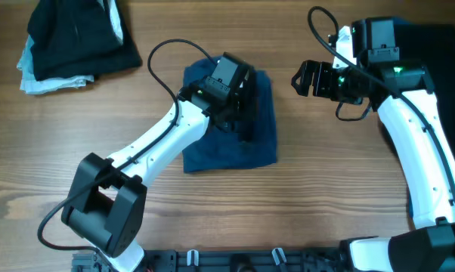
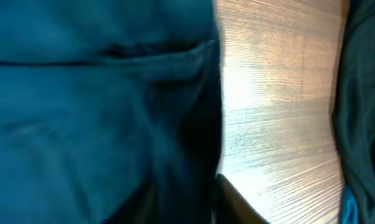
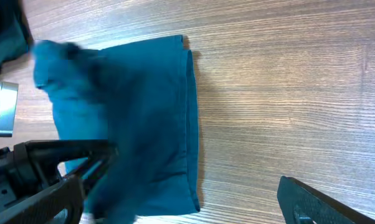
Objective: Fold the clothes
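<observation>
Lying flat at the middle of the brown wood-grain surface [image 1: 326, 196], the dark navy-blue fabric garment [image 1: 258, 147] is folded into a rough rectangle. The white left arm [image 1: 152, 143] reaches over it, and the left jaws hover above the cloth's upper part. Whether they are spread or pinching cannot be told, as the wrist view shows mostly fabric close up. The right jaws hover spread wide above bare wood, just right of the garment. A heap of black cloth [image 1: 76, 38] over a pale blue-white piece [image 1: 42, 81] rests well apart at the far left.
</observation>
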Tool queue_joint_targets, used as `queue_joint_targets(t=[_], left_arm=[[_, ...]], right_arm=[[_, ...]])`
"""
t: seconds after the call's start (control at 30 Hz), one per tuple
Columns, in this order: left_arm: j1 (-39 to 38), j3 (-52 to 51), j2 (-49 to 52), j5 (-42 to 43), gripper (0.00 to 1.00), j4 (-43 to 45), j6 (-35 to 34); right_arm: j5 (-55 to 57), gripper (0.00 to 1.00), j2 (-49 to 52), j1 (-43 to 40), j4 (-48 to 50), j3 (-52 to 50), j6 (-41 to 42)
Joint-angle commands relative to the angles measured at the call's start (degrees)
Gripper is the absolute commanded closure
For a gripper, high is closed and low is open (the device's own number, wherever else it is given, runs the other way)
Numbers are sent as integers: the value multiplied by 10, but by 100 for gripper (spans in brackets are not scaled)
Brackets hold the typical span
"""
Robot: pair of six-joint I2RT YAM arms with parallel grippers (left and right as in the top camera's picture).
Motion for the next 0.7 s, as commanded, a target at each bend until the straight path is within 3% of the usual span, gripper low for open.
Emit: queue_joint_targets(t=[0.0,0.13,0.27,0.43,0.57,0.6,0.67], left_arm=[[0,11,7,7,23,4,-2],[0,12,6,21,26,4,0],[13,13,-19,53,0,-5,5],[83,13,-91,48,0,-82,64],[143,13,-98,5,0,-165,62],[159,12,-96,-3,0,-193,63],[187,12,-90,-2,0,-246,60]], right_arm=[[12,0,4,2,1,-1,9],[9,0,4,2,1,-1,9],[8,0,4,2,-4,-1,7],[3,0,5,2,-2,-1,0],[-63,2,9,2,27,-1,-20],[-80,8,14,2,39,-1,-26],[-90,33,26,2,56,-1,-25]])
